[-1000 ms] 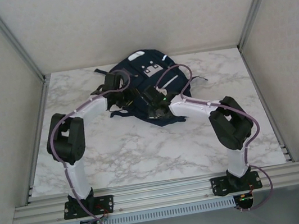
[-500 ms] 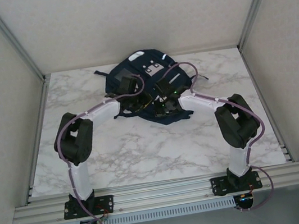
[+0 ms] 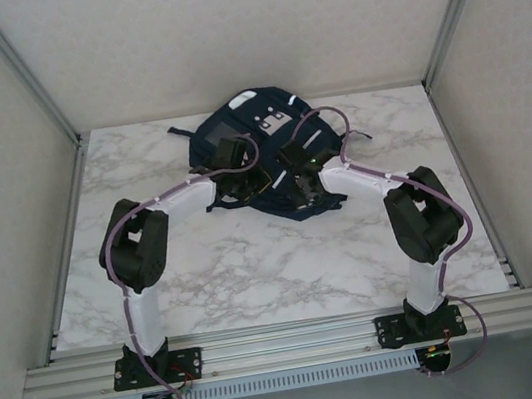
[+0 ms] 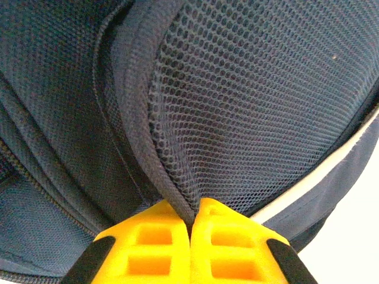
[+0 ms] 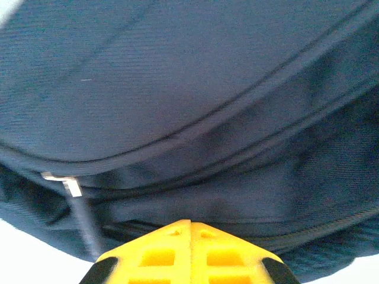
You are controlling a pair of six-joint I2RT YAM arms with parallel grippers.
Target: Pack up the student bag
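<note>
Marble (image 3: 256,267); bag mesh (image 4: 249,118) in left claw (image 4: 190,218).

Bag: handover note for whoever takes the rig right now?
Left hand: shut on a fold of the mesh of the bag.
Right hand: shut, against the bag's lower edge; can't tell if it pinches fabric. Zip pull is just to its left.
Bag: lies at the far middle of the table.
Done: left hold on the bag.
Left: likely open and pack; can't tell if it's open.
</note>
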